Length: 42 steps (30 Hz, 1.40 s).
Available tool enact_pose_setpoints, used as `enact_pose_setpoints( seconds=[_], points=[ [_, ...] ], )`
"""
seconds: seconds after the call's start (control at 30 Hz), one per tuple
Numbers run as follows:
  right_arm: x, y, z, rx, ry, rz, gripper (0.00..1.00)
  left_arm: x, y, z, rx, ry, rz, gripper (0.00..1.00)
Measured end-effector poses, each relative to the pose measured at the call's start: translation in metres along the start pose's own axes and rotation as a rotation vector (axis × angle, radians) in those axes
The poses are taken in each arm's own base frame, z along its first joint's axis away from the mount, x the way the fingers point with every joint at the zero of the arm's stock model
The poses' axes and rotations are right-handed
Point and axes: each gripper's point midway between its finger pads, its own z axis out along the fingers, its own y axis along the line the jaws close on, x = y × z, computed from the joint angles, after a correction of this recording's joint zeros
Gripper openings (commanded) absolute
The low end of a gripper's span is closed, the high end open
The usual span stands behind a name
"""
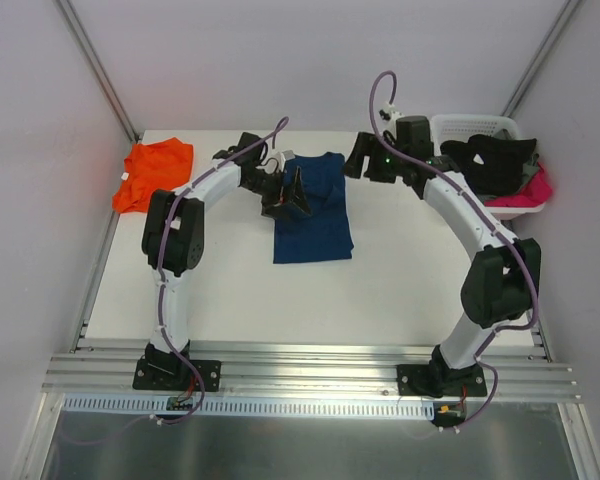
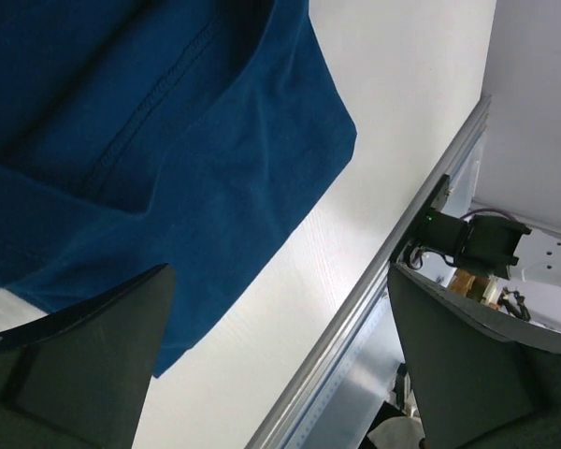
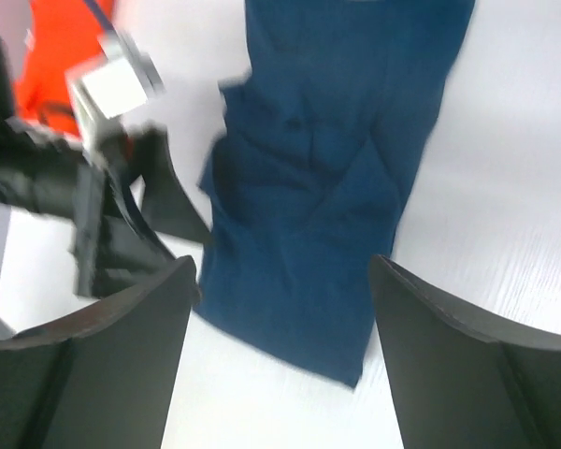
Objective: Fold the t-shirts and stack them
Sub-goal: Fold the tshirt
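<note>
1 white basket (image 1: 470, 122) sits just to the right of the right gripper (image 1: 357, 160), heaped with black cloth (image 1: 490, 160) and pink cloth (image 1: 535, 190). The white table (image 1: 380, 290) lies beneath that gripper. Aluminium rails (image 1: 310, 370) run along the table's near edge, well to the near side of the gripper.

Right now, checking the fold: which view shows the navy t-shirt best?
Top external: nearly the whole navy t-shirt lies in frame, folded narrow. Right wrist shows most of it, blurred; left wrist only one corner.

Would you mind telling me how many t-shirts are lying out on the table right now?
2: the navy t-shirt at centre, the orange t-shirt at the far left corner. The basket at far right may hide more.
</note>
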Motion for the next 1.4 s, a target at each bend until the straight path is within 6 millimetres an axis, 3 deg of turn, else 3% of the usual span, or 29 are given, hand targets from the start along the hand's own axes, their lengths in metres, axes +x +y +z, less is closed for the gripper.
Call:
enact_pose_setpoints(
  seconds=[0.23, 0.33, 0.47, 0.73, 1.0, 1.4],
  points=[
    [0.133, -0.014, 0.012, 0.032, 0.325, 0.104, 0.79, -0.012, 0.014, 0.016, 0.01, 0.008, -0.032, 0.99],
    [0.159, -0.008, 0.015, 0.019, 0.397, 0.13, 0.79, -0.016, 0.024, 0.025, 0.008, 0.014, -0.049, 0.99],
    [0.168, -0.006, 0.024, 0.008, 0.427, 0.163, 0.79, -0.022, 0.032, 0.034, 0.007, 0.013, -0.052, 0.99],
    [0.187, 0.004, 0.051, -0.018, 0.477, 0.185, 0.79, -0.027, 0.031, 0.034, 0.01, 0.003, -0.047, 0.99],
    [0.211, 0.017, 0.057, -0.036, 0.541, 0.179, 0.79, -0.032, 0.035, 0.031, -0.013, -0.016, -0.043, 0.99],
    [0.222, 0.015, 0.061, -0.029, 0.568, 0.181, 0.79, -0.1, 0.027, -0.013, -0.065, -0.207, 0.073, 0.99]
  ],
)
